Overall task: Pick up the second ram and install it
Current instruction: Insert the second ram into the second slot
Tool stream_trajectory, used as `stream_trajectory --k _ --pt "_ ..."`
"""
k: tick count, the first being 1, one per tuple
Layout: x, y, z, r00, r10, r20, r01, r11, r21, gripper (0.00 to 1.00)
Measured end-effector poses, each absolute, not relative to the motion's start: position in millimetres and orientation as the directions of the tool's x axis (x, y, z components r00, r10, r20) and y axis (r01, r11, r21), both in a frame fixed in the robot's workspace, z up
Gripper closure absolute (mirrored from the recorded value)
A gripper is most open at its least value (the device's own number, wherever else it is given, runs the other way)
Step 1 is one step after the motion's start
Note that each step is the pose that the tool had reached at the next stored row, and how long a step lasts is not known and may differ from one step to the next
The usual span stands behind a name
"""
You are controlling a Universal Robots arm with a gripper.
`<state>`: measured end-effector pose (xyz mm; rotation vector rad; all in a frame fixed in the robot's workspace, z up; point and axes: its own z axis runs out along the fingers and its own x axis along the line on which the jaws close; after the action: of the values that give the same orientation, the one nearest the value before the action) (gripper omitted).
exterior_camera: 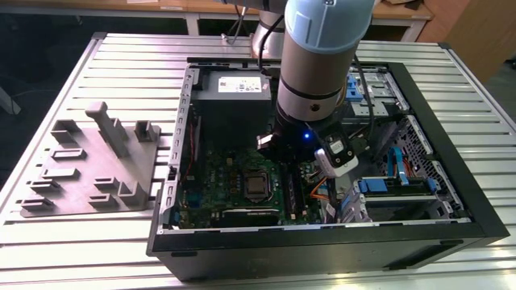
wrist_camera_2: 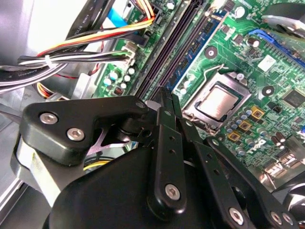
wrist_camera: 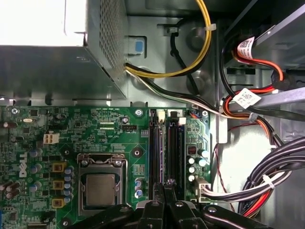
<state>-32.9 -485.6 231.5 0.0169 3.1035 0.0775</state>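
Hand [wrist_camera_2: 165,94] is closed narrow, fingertips nearly together; the second ram [wrist_camera_2: 196,45] stands on edge just beyond its tips. I judge it light, stiff, fragile: better pinch the flat sides near the top edge.

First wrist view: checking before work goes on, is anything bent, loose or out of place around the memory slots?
Nothing stands out: the memory slots run straight and parallel, and the cables lie beside the motherboard.
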Motion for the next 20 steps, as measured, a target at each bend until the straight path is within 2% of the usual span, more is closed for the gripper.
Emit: stream_trajectory --k 20 --pt "-32.9 -486.0 226.8 -0.999 0.013 -0.037 0.011 0.998 0.056 0.89"
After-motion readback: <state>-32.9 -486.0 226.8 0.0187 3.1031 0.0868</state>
